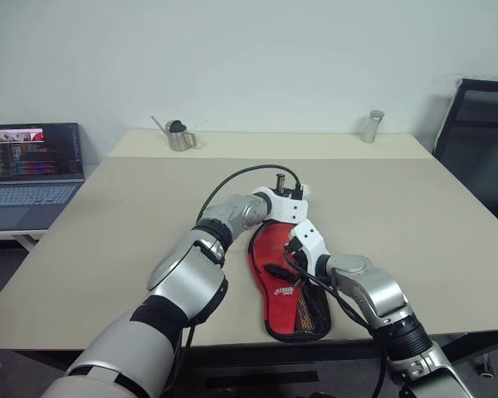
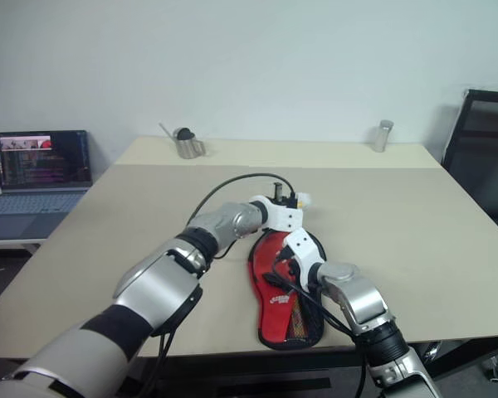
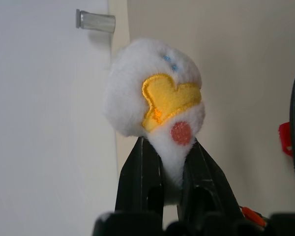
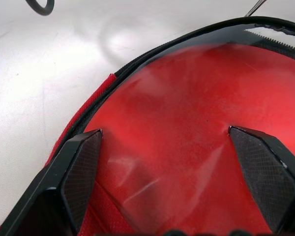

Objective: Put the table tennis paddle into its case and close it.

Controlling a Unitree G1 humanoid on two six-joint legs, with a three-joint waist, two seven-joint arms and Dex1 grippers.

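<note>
The case (image 1: 284, 286) lies flat on the table near its front edge, red side up, showing a white logo and a black mesh pocket. My left gripper (image 3: 168, 147) hovers just past the case's far end, shut on a white plush charm (image 3: 152, 83) with a yellow beak and a red cheek. My right gripper (image 4: 164, 135) is open over the round end of the case, its black fingers (image 4: 81, 162) spread wide on the red surface inside the black zipper edging (image 4: 137, 61). The paddle is hidden.
The beige table (image 1: 398, 207) stretches away behind the case. At its far edge stand a small metal watering can (image 1: 179, 135) and a metal cylinder (image 1: 372, 126). An open laptop (image 1: 33, 166) sits on a side desk to the left, and a black chair (image 1: 481, 141) stands on the right.
</note>
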